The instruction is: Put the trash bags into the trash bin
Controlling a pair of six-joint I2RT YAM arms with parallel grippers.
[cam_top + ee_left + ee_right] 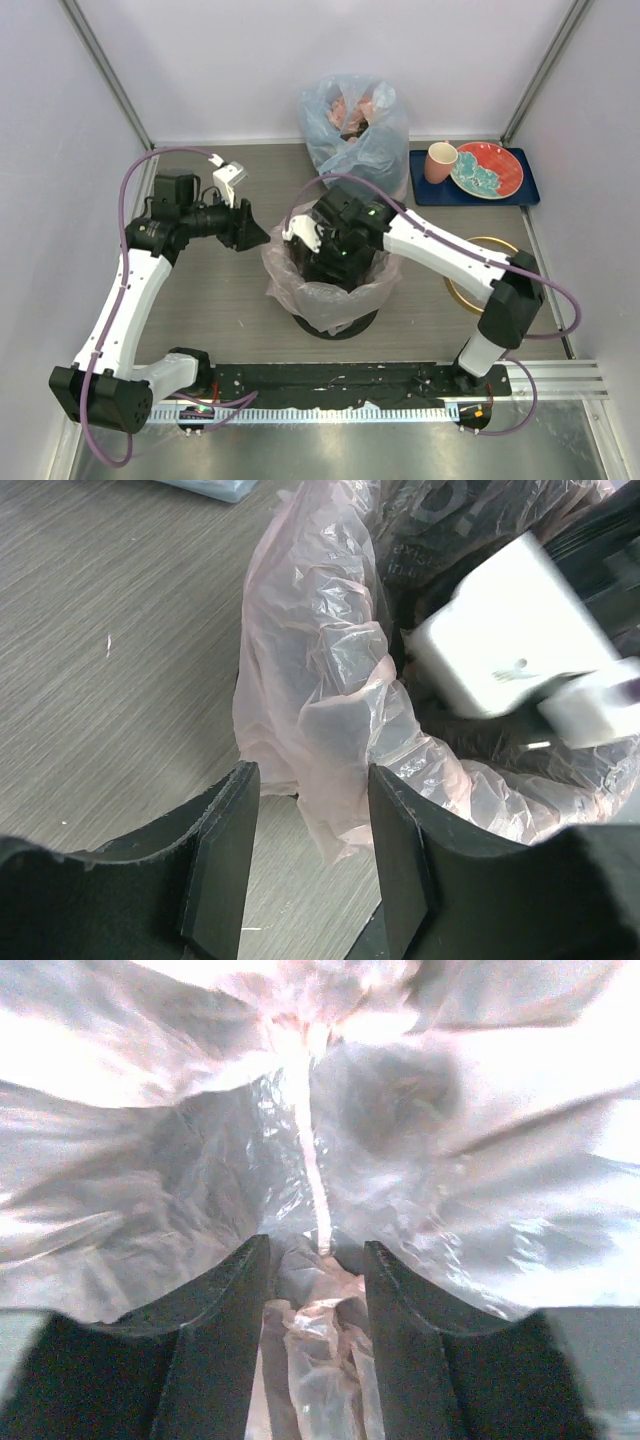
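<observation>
Seeing trash bag [300,290] already down inside trash bin [345,326] at mid table, mouth rolled out over the rim all round. Loosest on the left, bunched and sagging down the outside wall. Not clamped by anything: spotted gold hoop [458,292] lying flat on the table to the right, half hidden under the right arm.

Right end effector [317,1250] buried deep in the bin, fingers parted with a twist of film between them. Can't tell whether squeezing it or only straddling it. Left end effector [310,780] just outside the left rim, fingers spread, pinching nothing, with a loose fold of the bag hanging right at the gap.

Risks from here, as a judgement:
- Lifting the right out with film caught between the fingers: would haul the liner's bottom up, or drag the mouth in off the rim.
- Closing the left on that fold and pulling outward: thin film, so likely to slip the right-hand edge off, or tear.
- Pushing sideways from inside: looks a light bin, could tip or skid toward the bluish bag [355,125] on the far side.
- Working both arms close together at the left rim: possible clash.
</observation>
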